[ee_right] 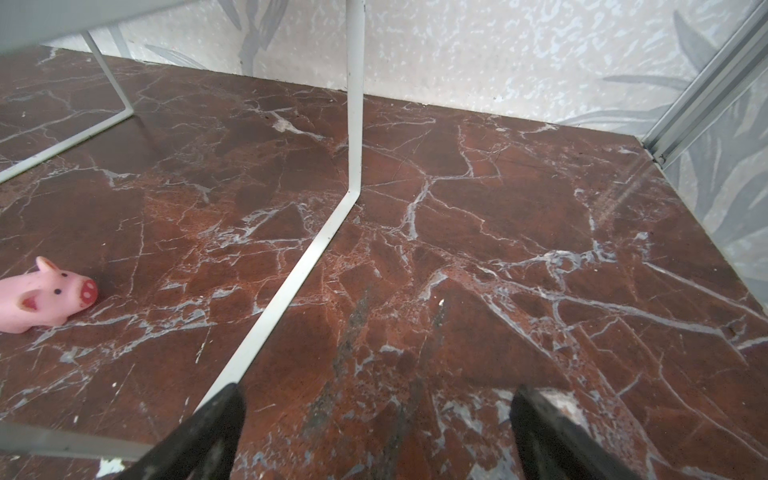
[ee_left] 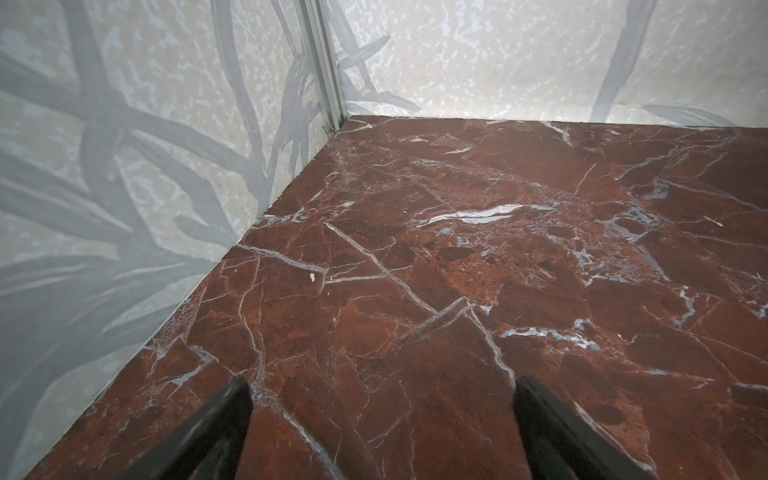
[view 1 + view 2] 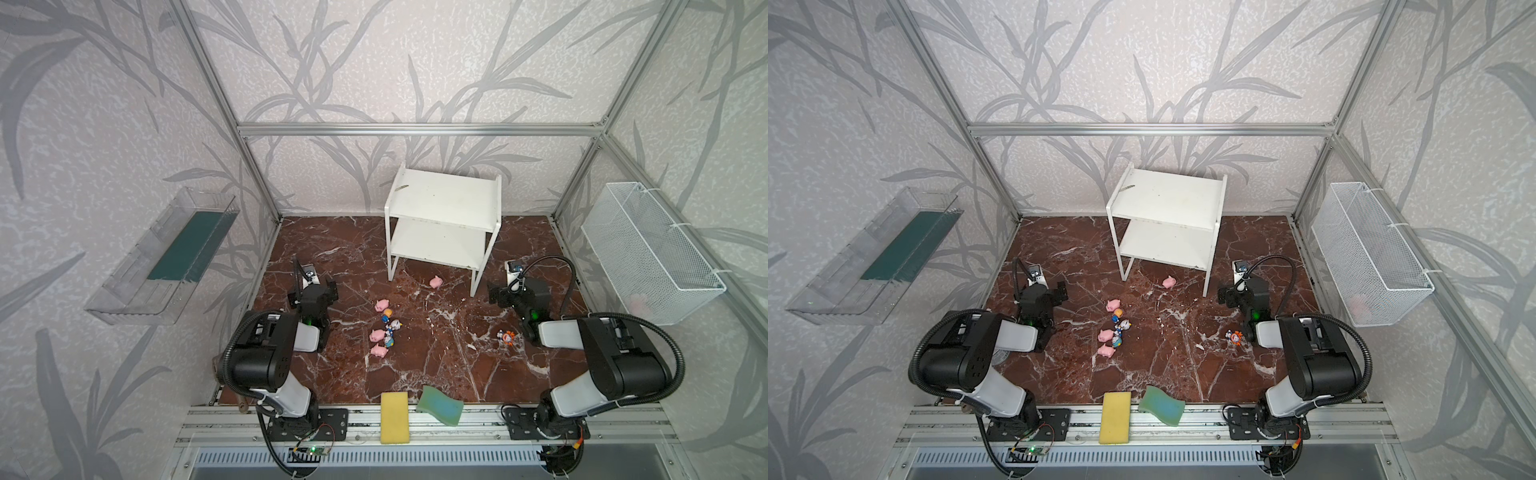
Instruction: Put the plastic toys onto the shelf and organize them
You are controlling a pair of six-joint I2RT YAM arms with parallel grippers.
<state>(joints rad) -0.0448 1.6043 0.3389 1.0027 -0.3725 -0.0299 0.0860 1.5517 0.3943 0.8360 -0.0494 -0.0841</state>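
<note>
The white two-tier shelf stands at the back of the marble table with both boards bare. A cluster of plastic toys, pink pigs mixed with small figurines, lies mid-table. One more pig lies by the shelf's front legs. An orange and white figurine sits close to the right arm. My left gripper hovers open over bare marble, left of the cluster. Open and empty too, my right gripper hangs beside the shelf's right front leg.
A clear plastic tray hangs on the left wall and a white wire basket on the right wall. A yellow sponge and a green sponge lie at the table's front edge.
</note>
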